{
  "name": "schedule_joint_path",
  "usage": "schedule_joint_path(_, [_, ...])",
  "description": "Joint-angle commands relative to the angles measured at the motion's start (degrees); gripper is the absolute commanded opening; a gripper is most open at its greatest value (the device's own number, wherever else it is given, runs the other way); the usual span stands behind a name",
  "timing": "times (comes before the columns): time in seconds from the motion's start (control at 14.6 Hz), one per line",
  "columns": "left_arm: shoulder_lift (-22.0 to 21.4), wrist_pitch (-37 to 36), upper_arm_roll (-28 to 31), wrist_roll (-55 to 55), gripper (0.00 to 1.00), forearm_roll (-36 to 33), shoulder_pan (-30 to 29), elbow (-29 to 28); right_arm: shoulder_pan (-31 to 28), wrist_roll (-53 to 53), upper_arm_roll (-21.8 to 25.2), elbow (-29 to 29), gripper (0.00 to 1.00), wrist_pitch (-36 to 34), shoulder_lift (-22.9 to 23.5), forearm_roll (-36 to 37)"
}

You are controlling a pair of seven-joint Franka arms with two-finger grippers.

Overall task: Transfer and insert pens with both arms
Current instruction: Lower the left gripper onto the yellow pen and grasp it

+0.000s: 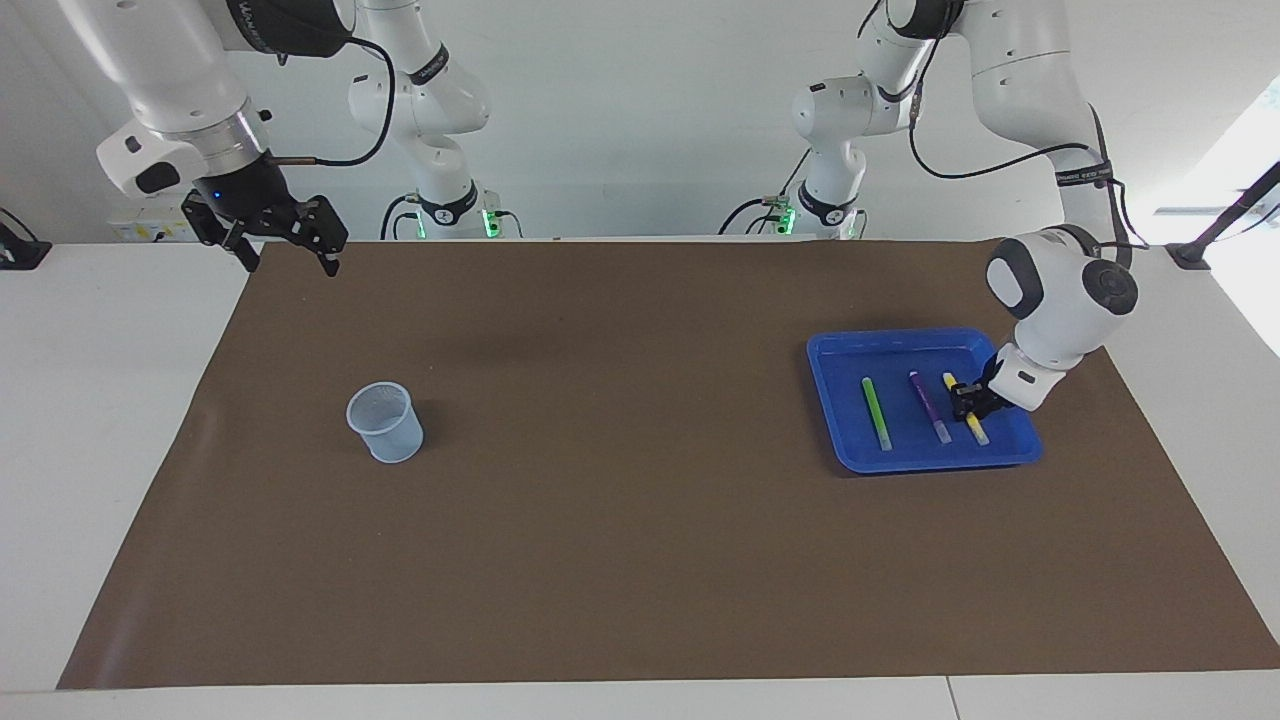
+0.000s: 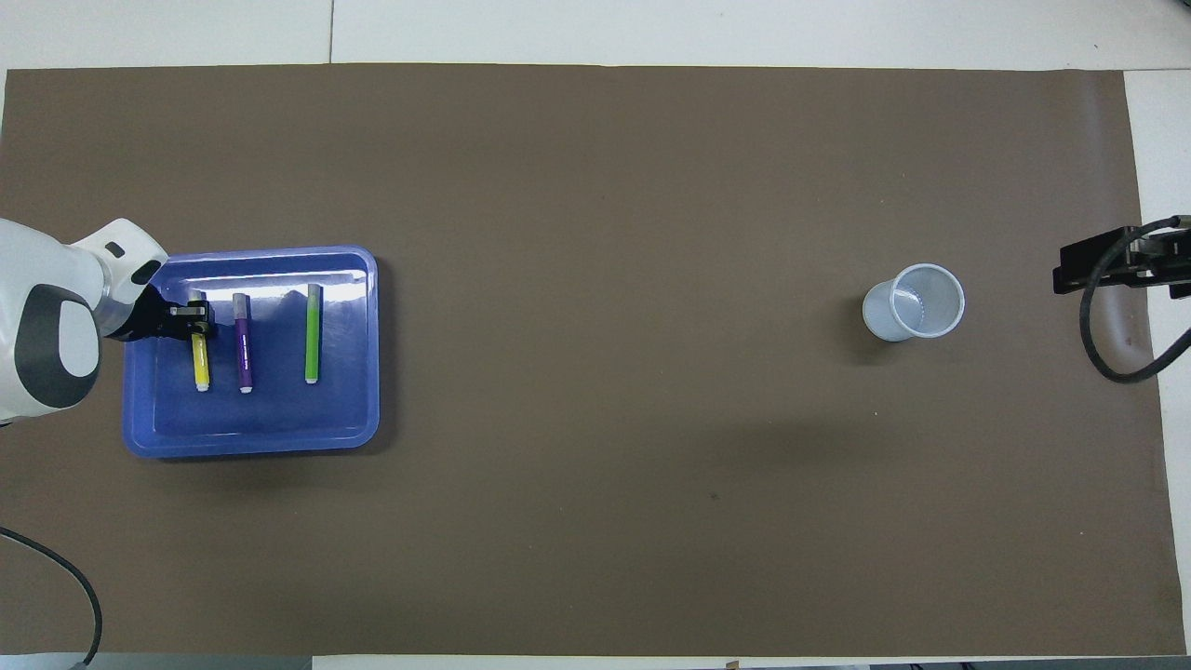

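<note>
In the tray point(image 1: 830, 400), the left gripper point(image 1: 968, 401) straddles the yellow pen point(image 1: 972, 422); whether it is clamped I cannot tell. All three pens lie there, the cup point(image 1: 384, 421) empty. The right gripper point(image 1: 290, 245) waits, fingers apart.

The left claw point(image 1: 967, 402) covers part of the yellow pen point(image 1: 977, 430) in the blue tray point(image 1: 830, 400), its fingertips too small to read. In the overhead view, the frame edge cuts off the right claw point(image 2: 1084, 270) and both arms.

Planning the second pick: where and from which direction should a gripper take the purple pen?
Grip the purple pen mid-barrel, coming straight down. It lies flat in the blue tray, and the gaps to the yellow pen and green pen leave finger room.
</note>
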State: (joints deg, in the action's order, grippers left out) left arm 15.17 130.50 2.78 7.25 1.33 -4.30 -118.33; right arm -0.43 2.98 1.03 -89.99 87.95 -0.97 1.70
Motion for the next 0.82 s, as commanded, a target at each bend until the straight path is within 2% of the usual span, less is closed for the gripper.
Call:
schedule_joint_path(0.0, [0.0,1.3,-0.1,0.6,0.0,0.5,-0.4,-0.5,-0.8,-1.1,-0.3,-0.2,1.0,0.0,-0.2,-0.6])
schedule_joint_path(0.48, [-0.3,-1.6,-0.1,-2.5,0.0,0.5,0.2,1.3,-0.7,-0.8,-0.3,-0.8,1.0,0.6,-0.3,-0.6])
schedule_joint_path(0.75, [-0.7,-17.5,-0.8,-9.2,0.0,0.4,0.6,11.4,-0.7,-0.7,-0.3,-1.0,1.0,0.6,-0.3,-0.6])
